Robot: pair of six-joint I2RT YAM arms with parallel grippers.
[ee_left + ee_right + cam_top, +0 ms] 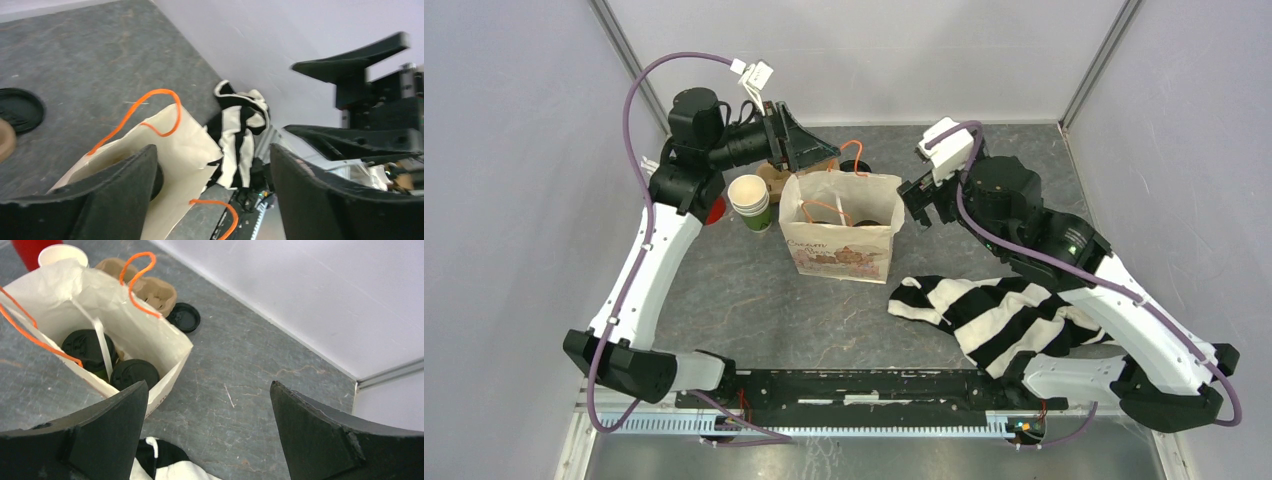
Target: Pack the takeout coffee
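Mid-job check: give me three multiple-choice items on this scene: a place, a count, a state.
1. Where are the lidded cups? A inside the paper bag B beside it C behind it
2. How many lidded cups are there? A one B two C four
3. The right gripper is: A shut on a cup B shut, empty C open, empty
Answers: 1 A, they stand between the bag's walls; 2 B, two show side by side; 3 C, its fingers stand wide apart, nothing between.
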